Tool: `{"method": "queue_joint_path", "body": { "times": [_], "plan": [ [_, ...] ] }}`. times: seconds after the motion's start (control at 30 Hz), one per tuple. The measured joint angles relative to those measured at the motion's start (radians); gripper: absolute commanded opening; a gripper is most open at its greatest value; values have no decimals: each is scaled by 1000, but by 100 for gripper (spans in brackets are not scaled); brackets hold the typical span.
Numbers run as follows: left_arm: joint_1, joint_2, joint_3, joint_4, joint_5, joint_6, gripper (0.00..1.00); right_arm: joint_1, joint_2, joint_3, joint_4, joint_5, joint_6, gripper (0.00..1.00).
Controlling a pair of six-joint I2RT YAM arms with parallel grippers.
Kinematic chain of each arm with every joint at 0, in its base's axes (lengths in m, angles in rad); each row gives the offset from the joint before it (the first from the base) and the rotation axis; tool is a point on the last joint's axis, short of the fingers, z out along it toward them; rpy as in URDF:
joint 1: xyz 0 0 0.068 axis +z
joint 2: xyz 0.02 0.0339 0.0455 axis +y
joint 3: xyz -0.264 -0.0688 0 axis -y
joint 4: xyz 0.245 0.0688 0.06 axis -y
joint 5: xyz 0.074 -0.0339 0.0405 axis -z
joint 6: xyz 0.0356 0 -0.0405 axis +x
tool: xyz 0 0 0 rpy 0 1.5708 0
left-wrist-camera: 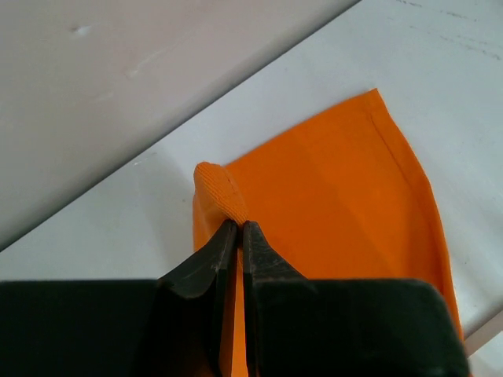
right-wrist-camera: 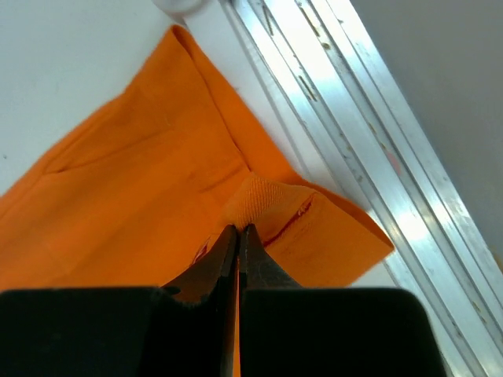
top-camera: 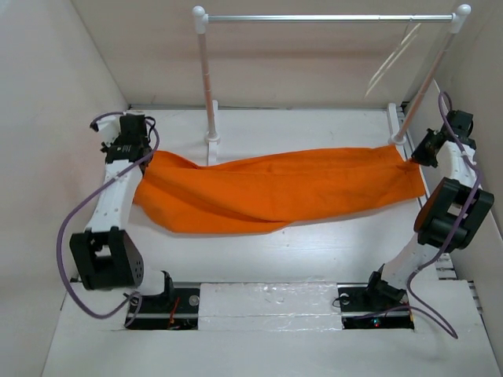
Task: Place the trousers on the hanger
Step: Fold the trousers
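The trousers (top-camera: 275, 188) stretch left to right across the middle of the counter (top-camera: 314, 251). They lie just near of the rack (top-camera: 208, 78) and its post feet. The left end sits close to the left wall (top-camera: 47, 118), and the right end stops beside the right post's foot. Between the cloth's near edge and the arm bases there is a broad band of bare counter.

The left arm (top-camera: 118, 196) runs far along the left wall, with its elbow low and near and its wrist turned inward. The right arm (top-camera: 452, 204) mirrors it, with its elbow raised at the right edge. The left jaws are clenched on a fold at the trousers' left end, and the right jaws are clenched on a fold at the right end.

Only the top view takes in the hanger's silver bar, which runs across the top of the rack, well apart from the cloth. The left wrist view shows a ribbed bulge of trousers (left-wrist-camera: 338, 204) pinched between the tips, with a stitched hem running to a corner. The right wrist view shows the trousers (right-wrist-camera: 134, 196) bunched at the tips and a sewn seam. It also shows a metal rail (right-wrist-camera: 369, 133) just beside the cloth's corner.
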Motion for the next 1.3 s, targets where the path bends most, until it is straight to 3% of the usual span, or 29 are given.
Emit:
{"method": "queue_joint_path", "body": {
  "times": [0.33,0.37,0.43,0.47,0.5,0.57,0.6,0.67,0.83,0.9,0.93,0.97,1.0,1.1,1.2,1.23,1.27,1.3],
  "plan": [
    [8,409,291,13,-26,11,0,41,201,167,110,-82,76,0],
    [12,441,320,11,-25,11,0,45,211,172,128,-89,90,4],
    [16,487,365,6,-19,12,3,52,224,180,149,-105,114,33],
    [18,505,392,-5,-17,13,18,54,231,186,158,-110,125,56],
    [19,522,422,-19,-15,19,43,57,238,193,171,-118,134,62],
    [25,551,481,-38,-13,30,69,57,249,206,196,-138,134,71],
    [27,558,501,-43,-11,35,78,56,249,205,204,-150,134,71],
    [35,560,518,-49,-10,35,83,49,240,179,248,-182,137,72],
    [48,473,442,-45,40,32,83,9,127,-10,317,-256,130,71],
    [50,359,310,-10,79,24,81,-7,61,-94,340,-280,120,54],
    [51,288,234,-1,101,21,80,-14,13,-154,368,-287,119,40],
    [51,219,162,11,118,21,80,-16,-41,-214,392,-295,121,3],
    [52,150,93,28,133,18,79,-14,-95,-275,418,-304,125,0],
    [63,43,-6,38,170,14,77,31,-216,-397,482,-325,144,0],
    [80,80,-5,66,192,11,77,135,-235,-410,505,-340,119,0],
    [85,110,1,72,198,9,75,140,-235,-410,505,-340,117,5],
    [91,146,10,74,207,5,72,224,-227,-410,503,-359,96,9],
    [102,187,29,70,232,3,64,266,-225,-414,505,-363,84,12]
  ]
}}
